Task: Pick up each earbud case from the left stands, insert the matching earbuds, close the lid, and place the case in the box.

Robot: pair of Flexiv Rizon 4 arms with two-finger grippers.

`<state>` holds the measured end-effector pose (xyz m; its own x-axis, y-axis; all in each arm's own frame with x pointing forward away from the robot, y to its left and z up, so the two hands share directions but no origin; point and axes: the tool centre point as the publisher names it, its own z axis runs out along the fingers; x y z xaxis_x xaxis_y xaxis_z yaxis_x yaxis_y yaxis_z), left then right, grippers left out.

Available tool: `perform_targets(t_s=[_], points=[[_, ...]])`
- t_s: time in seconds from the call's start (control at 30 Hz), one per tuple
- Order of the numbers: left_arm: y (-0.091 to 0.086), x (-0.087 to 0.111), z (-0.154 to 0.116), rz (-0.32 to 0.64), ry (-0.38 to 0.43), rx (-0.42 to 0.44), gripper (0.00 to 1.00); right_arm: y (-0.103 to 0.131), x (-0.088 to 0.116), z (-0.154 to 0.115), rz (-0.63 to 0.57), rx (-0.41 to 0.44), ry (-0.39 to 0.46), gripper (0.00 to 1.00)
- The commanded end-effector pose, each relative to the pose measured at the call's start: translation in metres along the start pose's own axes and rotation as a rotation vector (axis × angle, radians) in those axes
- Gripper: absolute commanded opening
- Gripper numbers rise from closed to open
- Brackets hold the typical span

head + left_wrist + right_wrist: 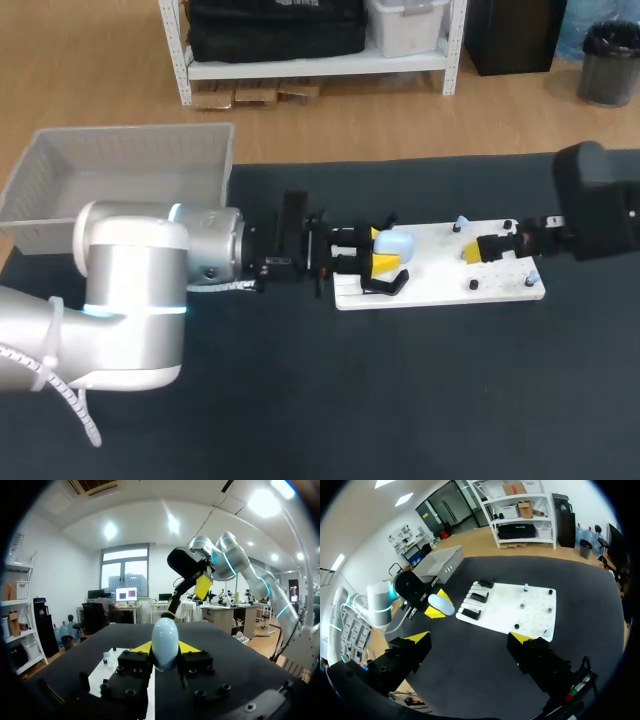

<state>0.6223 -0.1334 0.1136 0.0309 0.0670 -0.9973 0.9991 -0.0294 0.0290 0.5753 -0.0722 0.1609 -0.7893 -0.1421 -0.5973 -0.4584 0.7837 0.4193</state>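
A pale blue earbud case [397,243] with its lid closed is held above the left end of the white board [440,268]; my left gripper [382,250] is shut on it. In the left wrist view the case [165,643] stands upright between the yellow tips of my left gripper [165,650]. My right gripper [478,250] hangs open over the board's right half, empty. From the right wrist view my right gripper [469,638] looks down on the board [510,611], the black stands [476,598] and the held case [442,604]. Small pale earbuds [460,223] sit on pegs.
A grey plastic box [120,180] stands at the table's back left, behind my left arm. A black stand [386,283] sits on the board's left end, below the held case. Black pegs [473,285] dot the right half of the board. Dark tabletop surrounds the board.
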Motion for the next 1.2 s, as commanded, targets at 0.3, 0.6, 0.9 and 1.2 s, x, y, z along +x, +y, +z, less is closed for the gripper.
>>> perform_targets(t_s=[0.3,0.6,0.9,1.2], points=[[0.0,0.002,0.0,0.01,0.006,0.003,0.0,0.025,0.004,0.005,-0.033,0.093,0.021,1.0],[0.0,0.002,0.0,0.01,0.006,0.003,0.0,0.043,0.003,0.026,-0.046,0.06,0.054,1.0],[0.0,0.002,0.0,0.01,0.006,0.003,0.0,0.05,0.003,0.055,-0.033,0.038,0.086,1.0],[0.0,0.002,0.0,0.01,0.006,0.003,0.0,0.045,-0.003,0.066,0.002,0.039,0.08,1.0]])
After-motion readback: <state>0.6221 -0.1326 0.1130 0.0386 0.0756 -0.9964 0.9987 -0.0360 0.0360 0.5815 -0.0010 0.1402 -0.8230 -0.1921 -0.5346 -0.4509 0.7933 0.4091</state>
